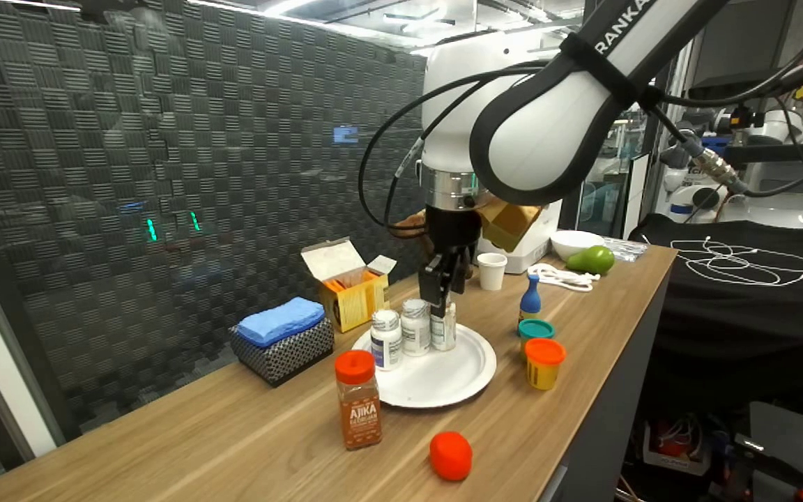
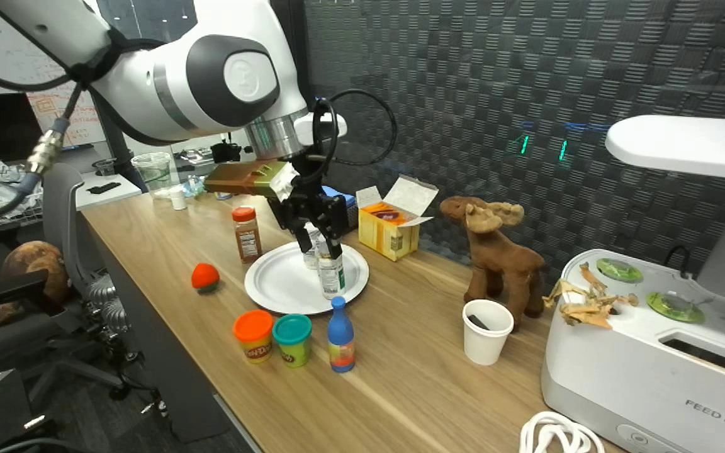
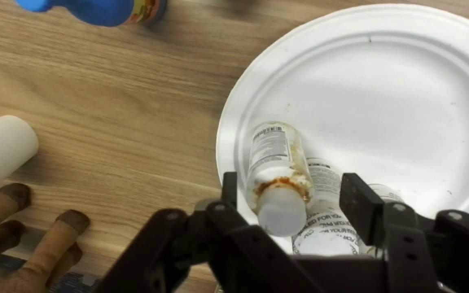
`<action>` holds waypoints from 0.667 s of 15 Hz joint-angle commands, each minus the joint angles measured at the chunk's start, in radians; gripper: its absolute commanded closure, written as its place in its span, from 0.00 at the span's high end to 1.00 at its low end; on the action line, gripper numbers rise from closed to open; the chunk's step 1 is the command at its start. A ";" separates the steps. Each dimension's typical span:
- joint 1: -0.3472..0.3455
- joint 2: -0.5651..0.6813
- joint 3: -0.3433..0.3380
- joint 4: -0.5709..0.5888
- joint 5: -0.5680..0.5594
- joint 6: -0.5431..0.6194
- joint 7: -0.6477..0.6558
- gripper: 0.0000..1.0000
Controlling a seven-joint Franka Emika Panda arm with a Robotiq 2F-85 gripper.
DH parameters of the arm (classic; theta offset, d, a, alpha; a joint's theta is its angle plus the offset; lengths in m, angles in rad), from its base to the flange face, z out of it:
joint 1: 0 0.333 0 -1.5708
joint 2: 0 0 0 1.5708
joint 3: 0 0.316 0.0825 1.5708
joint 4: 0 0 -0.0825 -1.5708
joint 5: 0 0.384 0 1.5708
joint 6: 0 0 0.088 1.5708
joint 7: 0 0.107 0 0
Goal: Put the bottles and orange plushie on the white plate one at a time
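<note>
Three white bottles stand upright together on the white plate (image 1: 436, 388). In the wrist view, the bottle (image 3: 273, 150) with brown stains at its neck lies between my spread fingers (image 3: 358, 207), with gaps on both sides. Close beside it are a second white bottle (image 3: 326, 244) and a third, partly covered by the finger. My gripper (image 3: 294, 193) is open around the stained bottle's top. A brown spice bottle with red cap (image 1: 360, 411) stands on the table just off the plate. The orange plushie (image 1: 451, 457) sits on the table near the front edge, also visible in an exterior view (image 2: 205, 277).
Near the plate stand an orange-lidded tub (image 2: 254, 340), a teal-lidded tub (image 2: 293, 343) and a blue toy bottle (image 2: 340, 340). Further along are a white cup (image 2: 485, 336) and a brown moose toy (image 2: 507, 267). A yellow box (image 2: 387, 234) and a cloth-topped box (image 1: 283, 345) line the wall side.
</note>
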 commanded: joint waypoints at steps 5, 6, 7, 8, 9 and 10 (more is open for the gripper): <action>0.035 -0.129 0.001 0.011 -0.051 -0.052 0.092 1.00; 0.041 -0.149 0.013 0.011 -0.042 -0.062 0.095 1.00; 0.048 -0.166 0.027 0.011 -0.033 -0.079 0.100 1.00; 0.055 -0.181 0.045 0.011 -0.012 -0.093 0.096 1.00; 0.062 -0.194 0.063 0.013 0.007 -0.110 0.093 0.99; 0.068 -0.203 0.083 0.011 0.040 -0.123 0.081 1.00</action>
